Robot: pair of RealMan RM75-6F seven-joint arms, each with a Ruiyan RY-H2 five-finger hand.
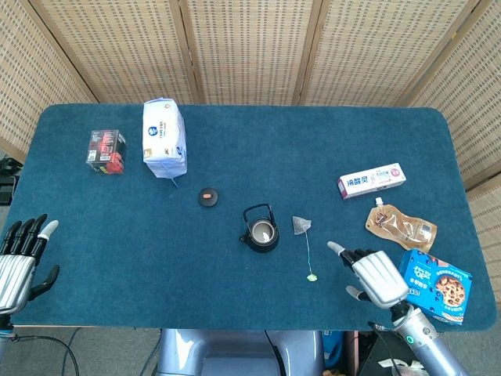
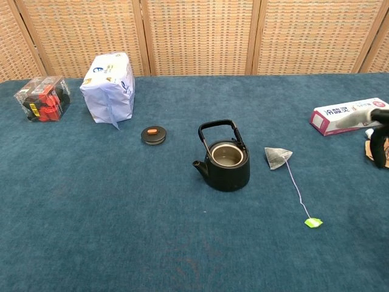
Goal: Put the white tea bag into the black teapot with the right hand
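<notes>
The black teapot [image 1: 260,229] [image 2: 226,161] stands lidless mid-table, handle upright. Just to its right lies the white tea bag [image 1: 301,225] [image 2: 278,157], its string running down to a green tag [image 1: 312,276] [image 2: 313,222]. My right hand [image 1: 373,277] hovers open near the front edge, right of the tag, fingers spread toward the string; in the chest view a pale fingertip and dark fingers [image 2: 379,135] show at the right edge. At the front left corner my left hand [image 1: 21,261] is open, holding nothing.
The teapot's lid [image 1: 207,197] [image 2: 154,134] lies left of the pot. A white-blue pack [image 1: 163,139] and a red-black box [image 1: 106,150] sit far left. A toothpaste box [image 1: 371,181], a brown pouch [image 1: 401,226] and a cookie box [image 1: 434,283] crowd the right side.
</notes>
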